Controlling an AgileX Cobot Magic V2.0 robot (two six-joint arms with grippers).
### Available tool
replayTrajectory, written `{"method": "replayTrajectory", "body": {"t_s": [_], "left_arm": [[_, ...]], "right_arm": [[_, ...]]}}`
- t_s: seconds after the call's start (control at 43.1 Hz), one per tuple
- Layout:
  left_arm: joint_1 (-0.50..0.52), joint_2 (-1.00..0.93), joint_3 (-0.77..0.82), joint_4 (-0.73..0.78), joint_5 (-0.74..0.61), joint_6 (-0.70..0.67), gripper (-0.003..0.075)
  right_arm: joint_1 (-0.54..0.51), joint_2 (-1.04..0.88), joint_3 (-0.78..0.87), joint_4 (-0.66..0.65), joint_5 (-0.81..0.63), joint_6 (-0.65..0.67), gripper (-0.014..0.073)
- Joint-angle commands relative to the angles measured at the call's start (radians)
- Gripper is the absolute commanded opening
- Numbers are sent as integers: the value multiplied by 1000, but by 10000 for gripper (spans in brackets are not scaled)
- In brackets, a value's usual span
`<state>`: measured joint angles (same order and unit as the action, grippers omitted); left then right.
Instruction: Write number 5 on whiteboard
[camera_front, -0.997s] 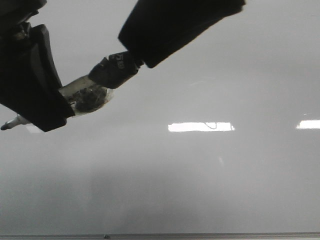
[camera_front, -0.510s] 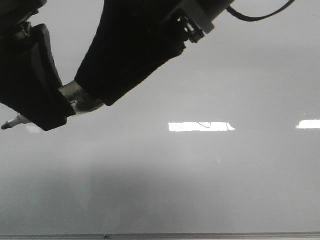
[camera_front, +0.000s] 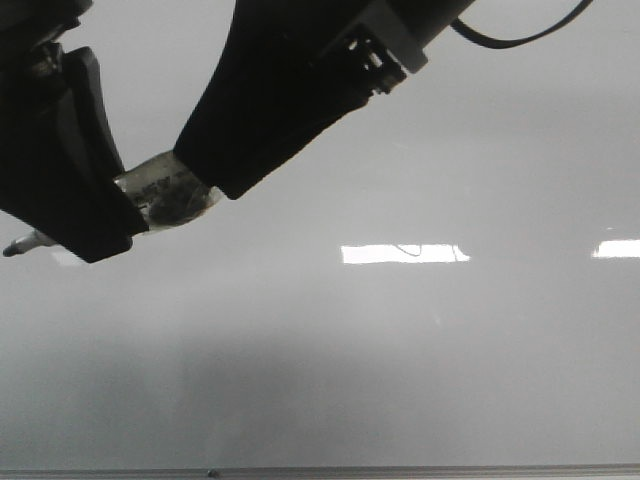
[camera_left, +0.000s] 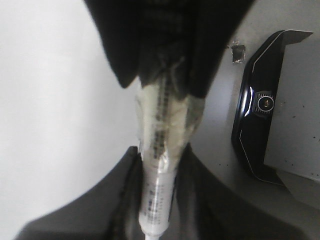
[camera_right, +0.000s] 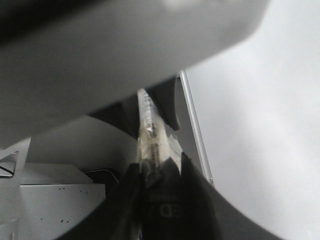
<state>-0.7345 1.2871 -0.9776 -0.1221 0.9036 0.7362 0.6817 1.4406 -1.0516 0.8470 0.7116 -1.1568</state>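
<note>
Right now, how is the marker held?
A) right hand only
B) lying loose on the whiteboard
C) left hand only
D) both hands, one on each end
D: in the front view the left hand clamps the tip end of the marker and the right hand closes on its other end, above the whiteboard; both wrist views show fingers around the barrel.

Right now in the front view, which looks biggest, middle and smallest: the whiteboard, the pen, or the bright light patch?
1. Whiteboard, filling the whole view.
2. Pen: the pincers hide most of the pen, but it sits nearer the camera.
3. Light patch.
</note>
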Motion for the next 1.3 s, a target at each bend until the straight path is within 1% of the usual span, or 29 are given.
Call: {"method": "replayTrajectory", "body": {"t_s": [0.0,0.093,0.139,0.209,0.325,0.487,0.556,0.649,0.788,0.858,0.927,0.974,0.997,1.159,1.275], "left_arm": [[-6,-32,-31,-19,-55,-32,410],[-6,-32,-31,-19,-74,-47,648],[-6,-32,-31,-19,-79,-47,709],[-6,-32,-31,-19,-81,-47,680],[-6,-32,-31,-19,-73,-47,641],[-6,-32,-31,-19,-69,-47,595],[-6,-32,-31,-19,-69,-47,559],[-6,-32,-31,-19,-69,-47,478],[-6,-32,-31,-19,-64,-47,273],[-6,-32,-31,-19,-64,-47,155],[-6,-32,-31,-19,-64,-47,52],[-6,-30,-31,-19,-64,-47,-4],[-6,-30,-31,-19,-64,-47,-19],[-6,-30,-31,-19,-64,-47,-20],[-6,-30,-31,-19,-64,-47,-20]], "right_arm": [[1,-32,-34,45,-7,-5,-61],[-10,-33,-32,43,-4,-3,-59],[-25,-39,-26,31,-4,16,-59],[-54,-58,-3,3,-12,75,-59],[-120,-138,95,-37,-54,154,-59],[-240,-312,278,-42,-196,246,-59],[-297,-385,340,-42,-248,271,-59],[-371,-472,398,-42,-306,272,-59],[-440,-528,409,-42,-338,272,-59],[-445,-529,409,-42,-344,272,-59],[-445,-528,409,-42,-344,272,-59],[-445,-528,409,-42,-344,272,-59],[-445,-528,409,-42,-343,272,-59],[-445,-525,404,-42,-374,272,-59],[-445,-481,349,-42,-410,272,-59]]}}
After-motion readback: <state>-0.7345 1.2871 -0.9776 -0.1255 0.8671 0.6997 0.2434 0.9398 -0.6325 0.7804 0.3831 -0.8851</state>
